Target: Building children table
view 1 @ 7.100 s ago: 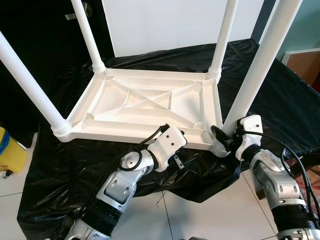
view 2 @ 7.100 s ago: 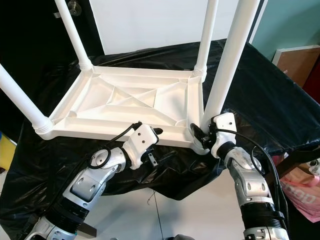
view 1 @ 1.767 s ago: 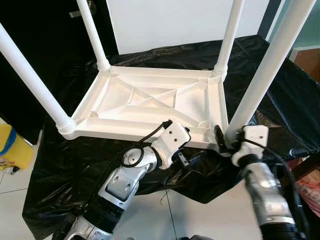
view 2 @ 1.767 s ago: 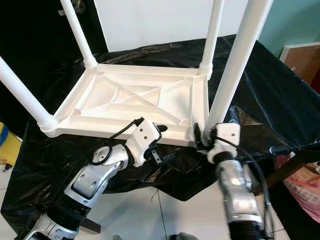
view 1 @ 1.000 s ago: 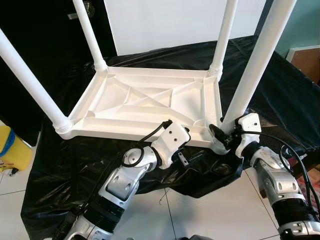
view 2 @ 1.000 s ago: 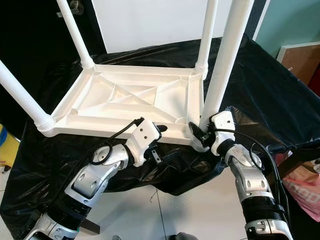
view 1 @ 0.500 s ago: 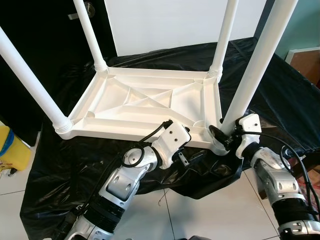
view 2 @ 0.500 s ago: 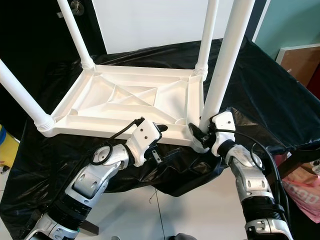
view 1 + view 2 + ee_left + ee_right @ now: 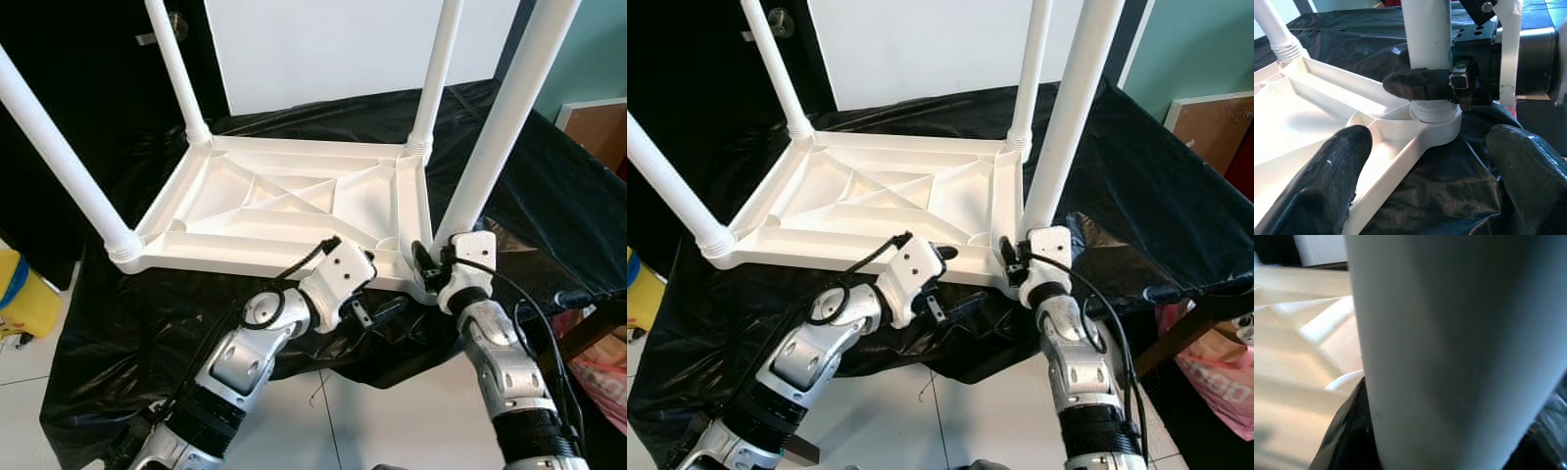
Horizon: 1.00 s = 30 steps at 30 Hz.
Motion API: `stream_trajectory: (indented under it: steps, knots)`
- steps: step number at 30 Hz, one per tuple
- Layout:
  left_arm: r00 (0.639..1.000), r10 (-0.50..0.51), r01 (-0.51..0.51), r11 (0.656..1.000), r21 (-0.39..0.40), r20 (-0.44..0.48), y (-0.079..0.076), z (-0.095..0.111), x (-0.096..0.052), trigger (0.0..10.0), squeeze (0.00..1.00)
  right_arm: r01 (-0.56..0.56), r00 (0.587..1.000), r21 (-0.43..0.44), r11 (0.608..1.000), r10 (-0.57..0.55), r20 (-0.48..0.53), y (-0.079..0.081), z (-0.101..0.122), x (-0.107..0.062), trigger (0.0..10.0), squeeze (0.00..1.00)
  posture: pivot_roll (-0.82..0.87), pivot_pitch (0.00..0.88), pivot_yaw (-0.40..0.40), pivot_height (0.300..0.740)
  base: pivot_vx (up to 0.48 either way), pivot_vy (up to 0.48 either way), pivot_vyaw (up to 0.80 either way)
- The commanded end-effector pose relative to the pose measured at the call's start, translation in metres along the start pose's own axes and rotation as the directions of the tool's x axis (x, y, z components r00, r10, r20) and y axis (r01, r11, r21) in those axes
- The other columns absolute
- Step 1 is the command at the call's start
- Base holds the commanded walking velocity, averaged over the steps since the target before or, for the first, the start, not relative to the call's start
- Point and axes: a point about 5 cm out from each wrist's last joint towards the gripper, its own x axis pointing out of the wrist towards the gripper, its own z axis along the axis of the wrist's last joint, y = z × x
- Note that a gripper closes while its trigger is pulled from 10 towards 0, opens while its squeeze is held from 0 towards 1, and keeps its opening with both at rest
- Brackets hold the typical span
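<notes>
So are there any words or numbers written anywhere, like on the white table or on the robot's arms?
Yes, large printed letters, partly visible, on the pink bag at the right edge of the right eye view, but none on the table or the arms.
The upside-down white table and its legs are plain white plastic.
The black sheet under it is blank too.
The left gripper and the right gripper, closed around the near leg, show no lettering either.

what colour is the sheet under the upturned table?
Black, glossy and crumpled. The sheet under the white table shows best in the left eye view.
</notes>
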Motion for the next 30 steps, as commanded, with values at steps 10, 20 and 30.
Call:
stream_trajectory:
  steps: [10, 20, 30]
  knots:
    - [0.999, -0.031, 0.031, 0.999, 0.006, -0.009, -0.002, -0.002, 0.001, 10.0, 0.0, 0.22, 0.97, 0.048, 0.974, -0.213, -0.116, 0.013, -0.019, -0.006, 10.0, 0.0, -0.19, 0.043, 0.01, 0.74, 0.0, 0.0, 0.0]
    - [0.999, -0.032, 0.032, 0.999, 0.009, -0.01, 0.0, -0.002, 0.001, 10.0, 0.0, 0.228, 0.969, 0.058, 0.972, -0.221, -0.109, 0.02, -0.015, -0.008, 10.0, 0.0, -0.19, 0.045, 0.014, 0.74, 0.0, 0.0, 0.0]
    - [1.0, -0.025, 0.025, 1.0, 0.009, -0.011, 0.0, -0.003, 0.001, 10.0, 0.0, 0.185, 0.982, 0.027, 0.982, -0.183, -0.037, 0.013, -0.007, -0.01, 10.0, 1.0, -0.19, 0.051, 0.007, 0.74, 0.0, 0.0, 0.0]
